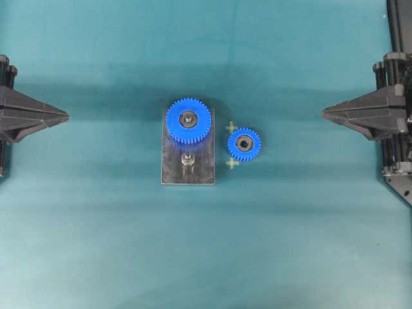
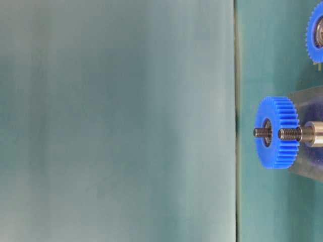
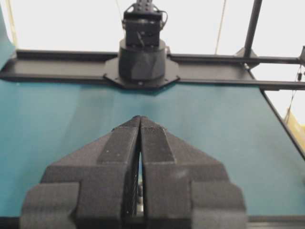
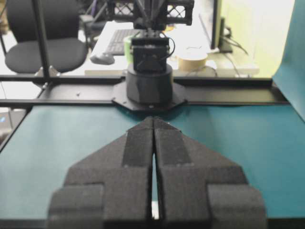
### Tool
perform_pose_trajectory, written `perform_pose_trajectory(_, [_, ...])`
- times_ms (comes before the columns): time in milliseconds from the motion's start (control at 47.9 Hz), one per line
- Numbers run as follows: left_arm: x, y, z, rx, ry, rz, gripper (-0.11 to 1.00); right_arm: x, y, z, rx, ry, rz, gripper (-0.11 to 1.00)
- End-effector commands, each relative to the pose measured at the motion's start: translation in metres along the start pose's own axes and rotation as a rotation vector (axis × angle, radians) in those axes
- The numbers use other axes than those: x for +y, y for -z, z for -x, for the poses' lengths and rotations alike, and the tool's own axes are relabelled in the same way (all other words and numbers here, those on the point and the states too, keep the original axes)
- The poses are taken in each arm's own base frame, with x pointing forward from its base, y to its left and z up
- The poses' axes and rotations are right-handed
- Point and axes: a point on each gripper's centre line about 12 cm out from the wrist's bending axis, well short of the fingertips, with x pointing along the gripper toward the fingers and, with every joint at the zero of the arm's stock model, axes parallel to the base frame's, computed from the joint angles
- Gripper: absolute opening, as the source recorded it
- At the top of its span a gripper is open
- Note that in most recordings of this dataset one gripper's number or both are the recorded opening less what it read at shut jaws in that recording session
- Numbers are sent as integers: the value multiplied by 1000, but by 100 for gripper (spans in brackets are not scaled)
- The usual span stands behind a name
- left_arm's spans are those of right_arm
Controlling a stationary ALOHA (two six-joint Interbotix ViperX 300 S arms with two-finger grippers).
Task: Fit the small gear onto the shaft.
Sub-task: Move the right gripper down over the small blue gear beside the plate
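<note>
The small gear [image 1: 244, 143], bright blue with a dark hub, lies flat on the teal mat just right of the grey plate [image 1: 201, 172]; its edge also shows in the table-level view [image 2: 315, 31]. The shaft [image 1: 187, 159] stands bare on the plate [image 2: 309, 164], a threaded silvery peg with a collar [image 2: 303, 133]. My left gripper [image 1: 66, 116] rests shut and empty at the far left, its fingertips [image 3: 140, 118] touching. At the far right my right gripper [image 1: 323, 113] is shut and empty too, its tips [image 4: 153, 119] pressed together. Both are well away from the gear.
A larger blue gear [image 1: 188, 120] sits on its own peg at the plate's far end [image 2: 276, 132]. Two small yellow cross marks [image 1: 232, 163] flank the small gear on the mat. Each wrist view faces the opposite arm's black base [image 3: 142, 52] [image 4: 150, 76].
</note>
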Motion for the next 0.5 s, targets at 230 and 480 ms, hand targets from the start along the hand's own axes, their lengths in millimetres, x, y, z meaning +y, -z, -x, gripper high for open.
perform_pose_trajectory(230, [-2,11,-29,158,7,32,0,-14,-7,-4,90,97,-289,1])
perform_pose_trajectory(480, [-2,28,-43,364,2,31,0,-24,13,-22,459,157,-303,1])
